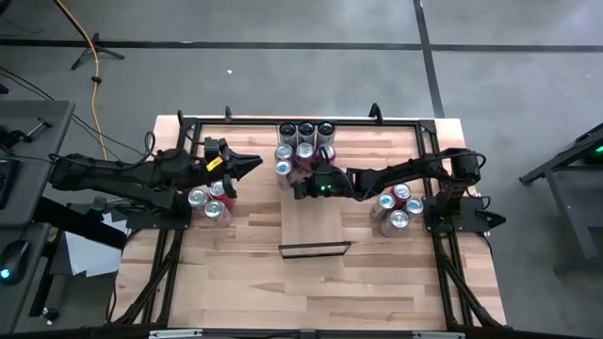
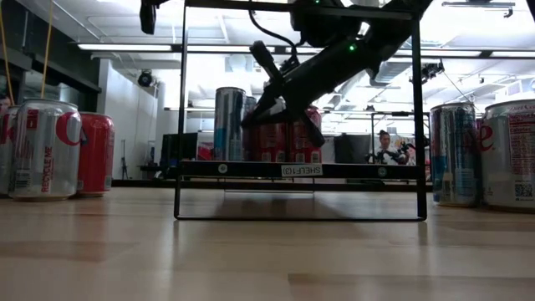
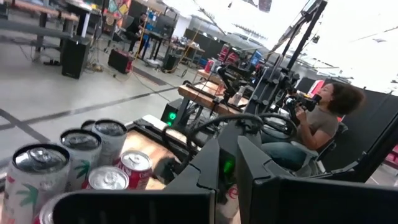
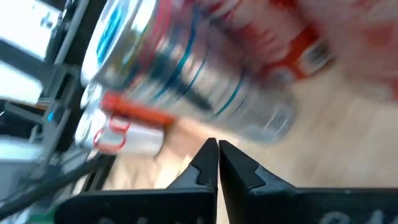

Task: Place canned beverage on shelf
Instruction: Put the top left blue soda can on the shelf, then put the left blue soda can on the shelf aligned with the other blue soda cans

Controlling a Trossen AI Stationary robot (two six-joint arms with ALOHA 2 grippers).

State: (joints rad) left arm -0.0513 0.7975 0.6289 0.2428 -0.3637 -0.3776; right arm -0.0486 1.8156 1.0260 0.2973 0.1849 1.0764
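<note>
The shelf (image 1: 313, 221), a pale board with a black lip (image 1: 314, 250) at its near end, stands raised over the table's middle; the low view shows its front (image 2: 301, 170). Several cans (image 1: 303, 146) stand upright at its far end. My right gripper (image 1: 296, 188) is shut, slanting down just near of those cans. In its wrist view the shut fingertips (image 4: 217, 149) stop short of a blurred silver can with blue stripes (image 4: 186, 74) and a red can (image 4: 292, 37). My left gripper (image 1: 252, 164) waits shut and level, left of the far cans.
More cans stand in a cluster at the left (image 1: 209, 200) and another at the right (image 1: 399, 209), beside each arm; the low view shows them at both sides (image 2: 46, 149) (image 2: 510, 155). A black frame (image 1: 301, 120) borders the table. A person (image 3: 323, 118) sits beyond the table.
</note>
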